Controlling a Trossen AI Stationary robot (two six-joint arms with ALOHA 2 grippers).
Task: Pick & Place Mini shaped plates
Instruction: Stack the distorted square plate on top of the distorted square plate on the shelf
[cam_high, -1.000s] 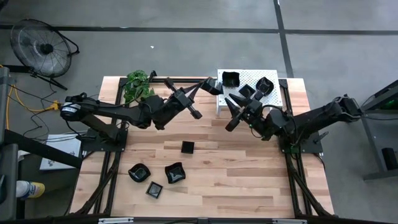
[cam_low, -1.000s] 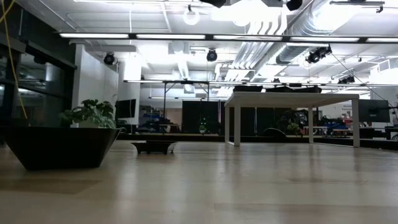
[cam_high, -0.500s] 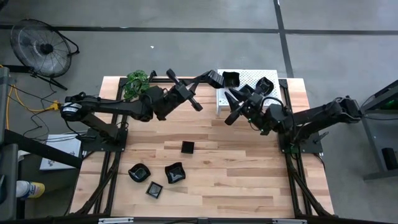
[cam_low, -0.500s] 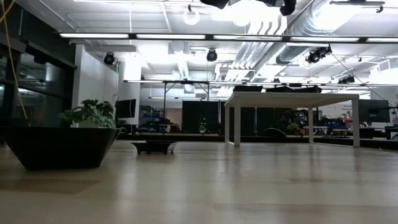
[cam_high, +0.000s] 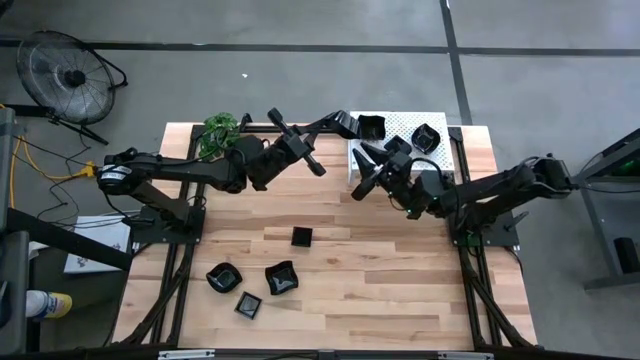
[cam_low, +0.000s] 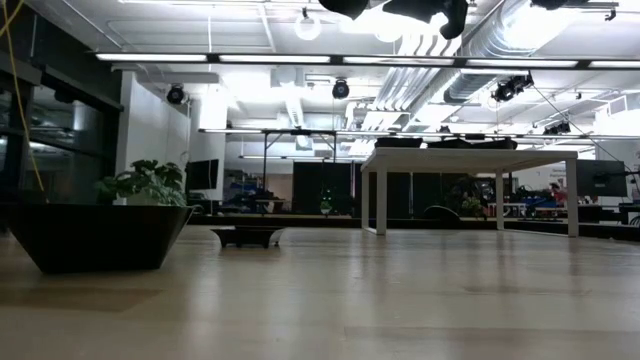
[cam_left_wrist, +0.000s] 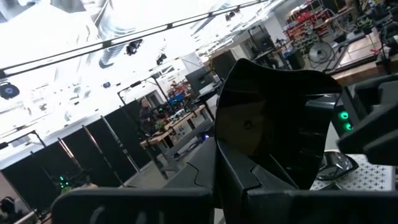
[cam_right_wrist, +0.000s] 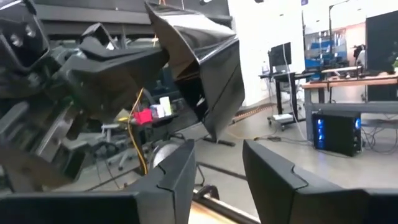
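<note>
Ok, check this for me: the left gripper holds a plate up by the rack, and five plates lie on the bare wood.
One thing is wrong: four plates lie on the bare wood, not five. The high view shows them at and. The rest stands: the left gripper holds a plate up by the rack.

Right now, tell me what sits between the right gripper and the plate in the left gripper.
Nothing: the right wrist view shows only open air between the right gripper and the plate.
</note>
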